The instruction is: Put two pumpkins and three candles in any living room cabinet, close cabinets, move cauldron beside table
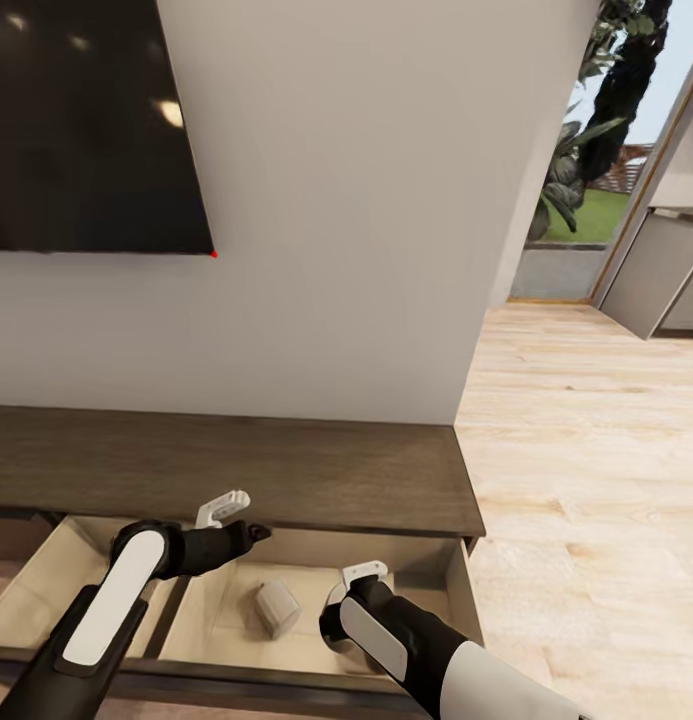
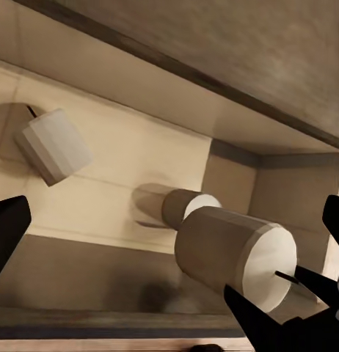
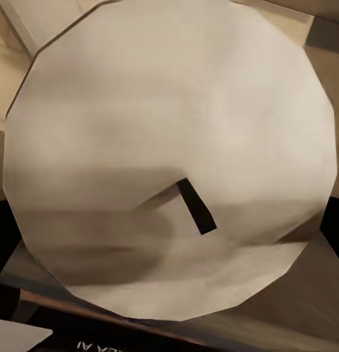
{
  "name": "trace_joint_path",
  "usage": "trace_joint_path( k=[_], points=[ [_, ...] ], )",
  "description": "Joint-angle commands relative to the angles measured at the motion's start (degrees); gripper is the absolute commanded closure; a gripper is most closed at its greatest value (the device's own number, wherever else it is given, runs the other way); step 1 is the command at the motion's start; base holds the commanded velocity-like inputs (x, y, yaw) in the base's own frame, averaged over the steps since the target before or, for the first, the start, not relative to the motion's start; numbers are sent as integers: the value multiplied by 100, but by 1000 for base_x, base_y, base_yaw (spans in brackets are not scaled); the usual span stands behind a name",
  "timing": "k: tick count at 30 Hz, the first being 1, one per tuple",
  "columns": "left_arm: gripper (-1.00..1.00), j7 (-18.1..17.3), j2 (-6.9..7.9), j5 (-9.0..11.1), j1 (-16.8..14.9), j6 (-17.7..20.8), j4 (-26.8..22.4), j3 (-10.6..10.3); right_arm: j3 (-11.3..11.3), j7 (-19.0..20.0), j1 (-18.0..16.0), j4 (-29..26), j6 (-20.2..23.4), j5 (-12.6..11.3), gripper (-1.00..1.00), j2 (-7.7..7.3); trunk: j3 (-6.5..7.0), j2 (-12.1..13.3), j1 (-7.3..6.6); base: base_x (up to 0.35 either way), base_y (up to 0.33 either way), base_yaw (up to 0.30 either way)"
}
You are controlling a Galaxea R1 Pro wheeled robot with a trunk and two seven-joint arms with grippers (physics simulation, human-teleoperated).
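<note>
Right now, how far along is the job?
Done: one candle and a second candle are in the open drawer. In hand: the right hand holds the third candle above it. Left: release it, stow both pumpkins, shut the drawer, place the cauldron.

The cabinet (image 1: 286, 470) drawer stands open, a candle (image 1: 274, 609) lying inside.

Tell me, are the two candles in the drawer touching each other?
Apart. The left wrist view shows bare drawer floor between the tipped candle and the other candle standing upright.
</note>
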Motion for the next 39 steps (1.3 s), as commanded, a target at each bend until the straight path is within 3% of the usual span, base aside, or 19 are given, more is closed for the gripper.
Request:
trace_joint_path(
  k=[1, 24, 28, 39],
  points=[
    [-100, 60, 7, 58, -4, 2, -6, -68, 26, -51, -8, -10, -6, -50, 100, -2, -23, -44, 22, 0, 0, 0],
    [-100, 60, 5, 62, -4, -6, -6, -136, 26, -55, -9, -4, -170, -50, 100, -3, -436, -967, 527, 0, 0, 0],
    [-100, 60, 10, 62, -4, -6, -6, -134, 26, -54, -8, -4, -170, -50, 100, -2, -436, -967, 527, 0, 0, 0],
    [-100, 60, 12, 62, -4, -6, -7, -131, 26, -59, -11, -4, -174, -54, 100, -3, -598, -1328, 725, 0, 0, 0]
  ],
)
